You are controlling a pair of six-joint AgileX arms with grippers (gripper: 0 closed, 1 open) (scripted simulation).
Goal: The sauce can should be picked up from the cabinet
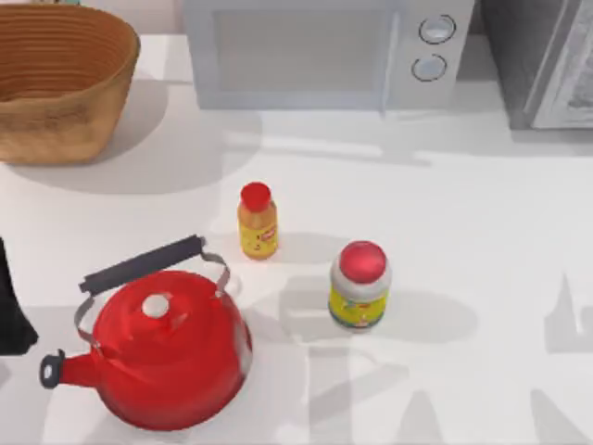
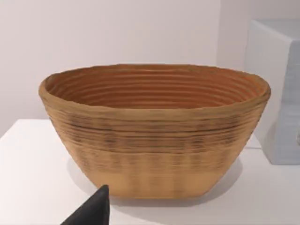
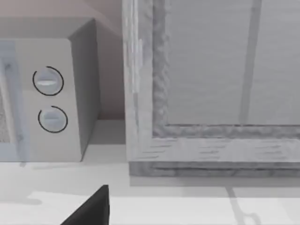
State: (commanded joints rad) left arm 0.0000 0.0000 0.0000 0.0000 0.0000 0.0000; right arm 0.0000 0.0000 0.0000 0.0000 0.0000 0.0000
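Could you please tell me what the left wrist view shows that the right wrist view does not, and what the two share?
The left wrist view alone has the woven basket, standing upright on the white table, with a plain wall behind it. The right wrist view alone has the cabinet, its paler panel framed in grey, and the two round knobs on the microwave's front. Both views share the microwave, seen in the left wrist view as a pale box beside the basket, and the white table.
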